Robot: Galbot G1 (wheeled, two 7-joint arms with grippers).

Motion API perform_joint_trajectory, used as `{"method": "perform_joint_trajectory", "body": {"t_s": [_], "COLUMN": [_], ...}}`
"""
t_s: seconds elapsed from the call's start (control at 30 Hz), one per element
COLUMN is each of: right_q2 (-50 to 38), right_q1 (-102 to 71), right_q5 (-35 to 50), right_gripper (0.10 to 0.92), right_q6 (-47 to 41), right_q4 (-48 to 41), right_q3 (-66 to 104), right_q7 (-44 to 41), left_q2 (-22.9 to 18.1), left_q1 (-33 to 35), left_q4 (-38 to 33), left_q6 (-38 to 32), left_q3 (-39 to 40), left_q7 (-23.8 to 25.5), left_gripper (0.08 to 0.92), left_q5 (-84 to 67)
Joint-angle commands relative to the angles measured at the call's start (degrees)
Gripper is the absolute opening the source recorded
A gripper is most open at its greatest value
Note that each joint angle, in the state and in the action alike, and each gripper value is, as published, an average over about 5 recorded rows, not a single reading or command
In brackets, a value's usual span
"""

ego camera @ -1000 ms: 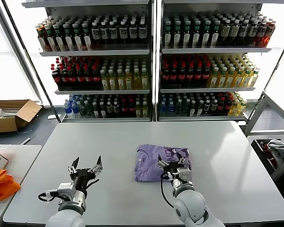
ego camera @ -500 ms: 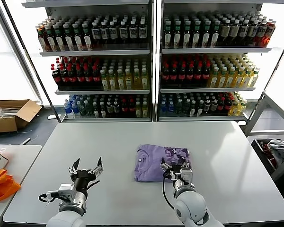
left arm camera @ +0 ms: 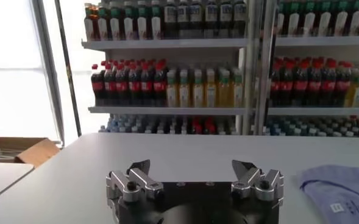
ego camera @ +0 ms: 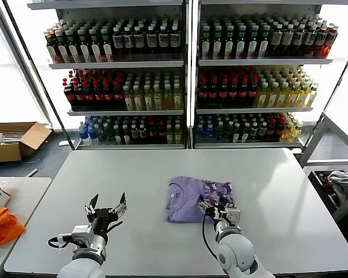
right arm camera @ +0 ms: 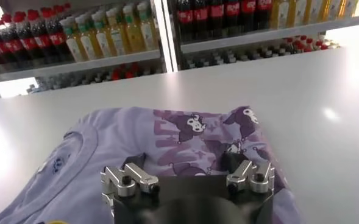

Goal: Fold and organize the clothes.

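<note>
We see the T-shirt (ego camera: pixel 198 198) lying folded into a compact packet on the grey table (ego camera: pixel 278 185), a little right of the table's middle and toward our near edge. The right gripper (ego camera: pixel 219 209) sits right at the packet's near right corner, over the cloth, with its fingers spread apart and nothing between them; whether the tips touch the fabric we cannot tell. The packet runs slightly longer side to side than front to back, and most of it lies ahead of that gripper and a bit to its left. The left gripper (ego camera: pixel 106 207) hangs well apart over bare table, also spread wide and empty — so the right arm is clearly the nearer one for any further tuck or shift.

The shirt is light purple; its collar (right arm camera: pixel 75 149) faces up on the left part, and a darker purple-and-white printed panel (right arm camera: pixel 206 137) covers the right part. The edges look fairly square, with a few soft wrinkles — we judge the folding nearly finished
</note>
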Motion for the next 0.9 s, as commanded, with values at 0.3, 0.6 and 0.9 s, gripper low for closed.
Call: {"method": "perform_joint_trajectory", "body": {"t_s": [0.3, 0.6, 0.9], "right_q2": [-1.12, -0.09, -2.32], "right_q1": [-0.41, 1.36, -1.08], "right_q5": [-4.50, -4.02, -6.99], "right_gripper": [0.823, 0.823, 0.823], "right_q6": [-1.87, -4.64, -3.94], "right_q4": [8.21, 4.73, 8.10], "right_q3": [-8.03, -6.77, -2.31], "right_q7": [1.21, 4.45, 1.92], "left_q2": [-0.38, 0.13, -0.33], "left_q1": [0.62, 0.20, 0.18], "left_q4": [-0.13, -0.72, -0.51], "left_q6": [-0.08, -0.34, -0.91], "left_q3": [0.13, -1.72, -1.51], "left_q7": [0.09, 0.00, -0.05], "left_gripper": [0.823, 0.823, 0.823], "left_q5": [0.13, -0.19, -0.17]}}
